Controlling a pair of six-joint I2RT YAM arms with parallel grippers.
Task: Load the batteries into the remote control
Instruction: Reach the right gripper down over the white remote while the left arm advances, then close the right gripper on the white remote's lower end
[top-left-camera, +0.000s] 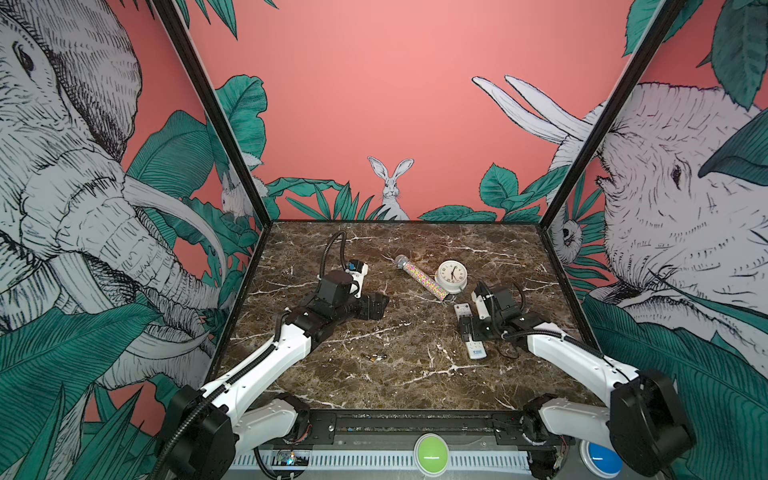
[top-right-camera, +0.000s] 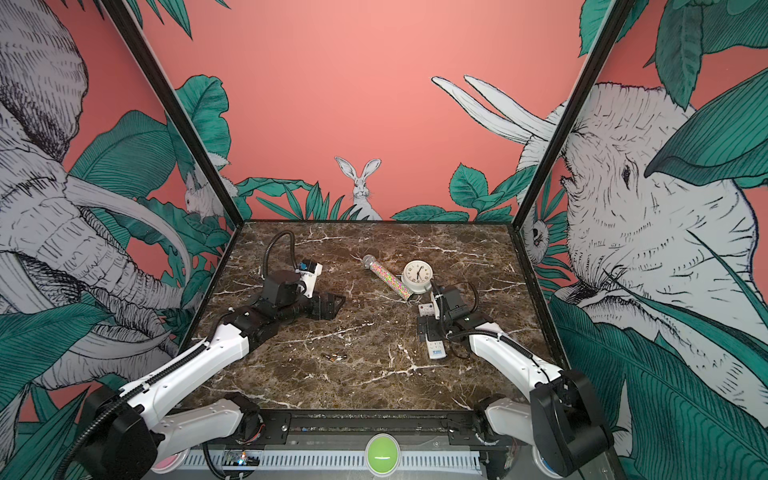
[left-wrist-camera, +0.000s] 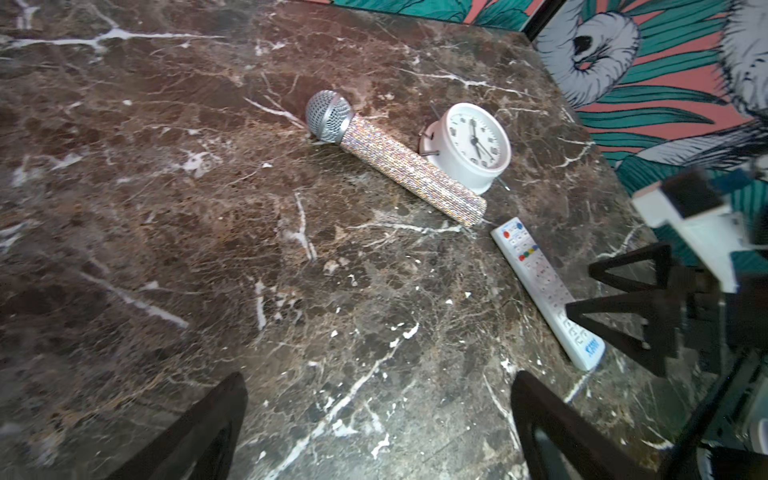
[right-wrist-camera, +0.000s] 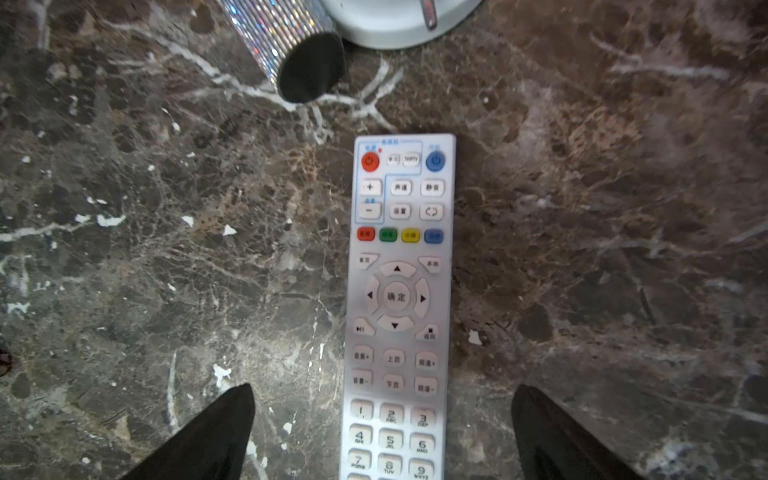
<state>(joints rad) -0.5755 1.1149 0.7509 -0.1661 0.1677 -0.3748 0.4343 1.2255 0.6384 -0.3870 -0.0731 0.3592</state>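
Remote control (right-wrist-camera: 397, 291) lies buttons-up on the marble table (right-wrist-camera: 166, 249), logo end toward the robot, its far end just short of the glitter tube (right-wrist-camera: 270, 33) and the white clock (right-wrist-camera: 395, 20). Right gripper (right-wrist-camera: 382, 388) hangs right over it, jaws spread wide either side of the keypad, gripping nothing. Left gripper (left-wrist-camera: 378, 376) is wide too, empty, over bare marble. Batteries (top-left-camera: 372, 356) sit close together, front left. This looks like the pick-up: drop straight down and pinch the long edges squarely, since the back must likely turn up to reach the battery bay. A skewed squeeze could spin it into the tube.
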